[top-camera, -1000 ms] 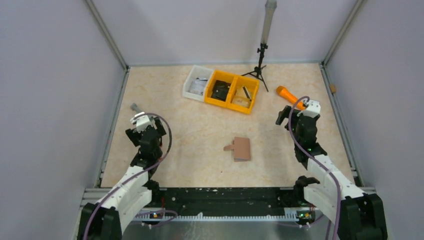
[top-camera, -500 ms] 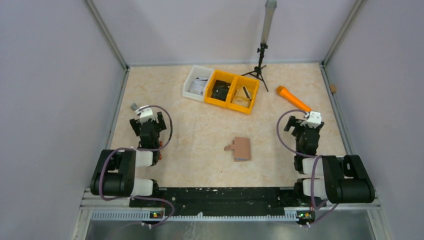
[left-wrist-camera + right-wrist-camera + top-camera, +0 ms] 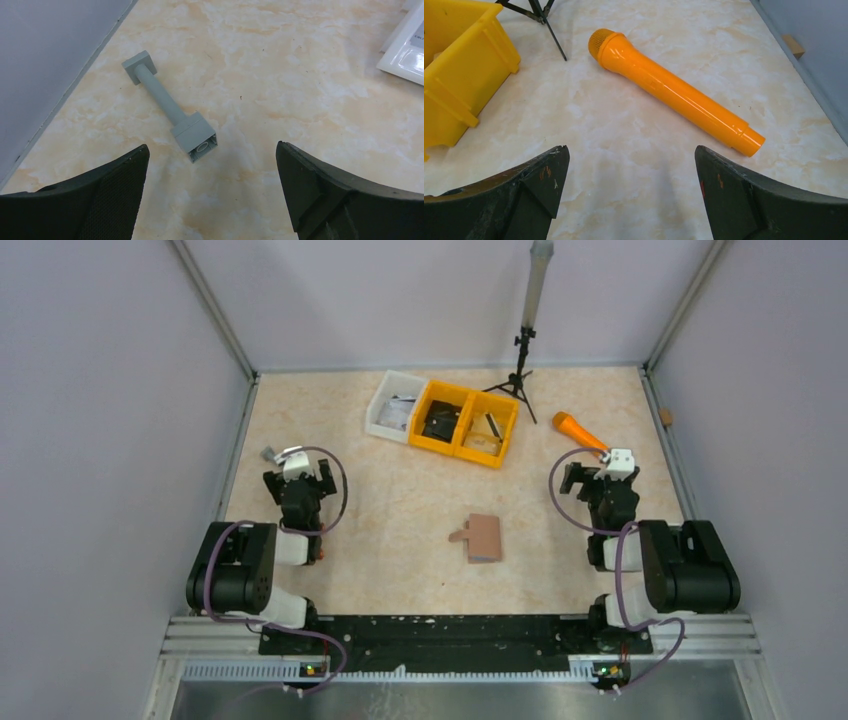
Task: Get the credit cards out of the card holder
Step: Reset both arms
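Observation:
The card holder (image 3: 483,537) lies shut and flat at the middle of the table, reddish-brown, with a small tab sticking out on its left. No credit cards show; they are hidden. My left gripper (image 3: 298,480) hovers far to the holder's left, open, with only bare table between its fingers (image 3: 212,150). My right gripper (image 3: 598,482) sits far to the holder's right, also open and holding nothing (image 3: 631,150). Neither wrist view shows the holder.
A grey peg-like piece (image 3: 170,107) lies just ahead of the left gripper near the left wall. An orange toy microphone (image 3: 674,92) lies ahead of the right gripper. Yellow bins (image 3: 467,423), a white bin (image 3: 394,405) and a small tripod (image 3: 520,360) stand at the back.
Both arms have folded back over their bases, and the grippers now hover low over the table at either side. The card holder has not moved.

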`<state>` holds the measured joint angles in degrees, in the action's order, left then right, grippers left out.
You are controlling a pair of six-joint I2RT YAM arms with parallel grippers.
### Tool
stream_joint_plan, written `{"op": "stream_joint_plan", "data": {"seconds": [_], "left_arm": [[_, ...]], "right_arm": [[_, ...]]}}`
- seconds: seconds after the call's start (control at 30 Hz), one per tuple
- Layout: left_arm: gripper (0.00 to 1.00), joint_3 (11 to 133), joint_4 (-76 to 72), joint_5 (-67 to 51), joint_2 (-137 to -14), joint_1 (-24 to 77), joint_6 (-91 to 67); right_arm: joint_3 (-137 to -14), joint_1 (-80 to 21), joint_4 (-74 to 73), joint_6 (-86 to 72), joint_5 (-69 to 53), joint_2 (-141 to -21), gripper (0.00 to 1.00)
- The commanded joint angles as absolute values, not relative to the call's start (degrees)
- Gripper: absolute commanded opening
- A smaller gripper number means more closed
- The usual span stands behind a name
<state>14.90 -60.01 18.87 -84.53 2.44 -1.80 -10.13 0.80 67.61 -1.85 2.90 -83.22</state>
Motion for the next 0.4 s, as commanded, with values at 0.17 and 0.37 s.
{"op": "stream_joint_plan", "data": {"seconds": [0.17, 0.37], "left_arm": [[0.99, 16.2, -63.2, 18.4, -84.1, 2.1, -2.1], [0.99, 16.8, -61.7, 17.0, -84.0, 1.6, -2.4]], "right_arm": [[-11.0, 0.4, 68.9, -0.9, 2.5, -83.3, 0.99], [-11.0, 0.4, 68.9, -0.8, 2.5, -83.4, 0.99]]}}
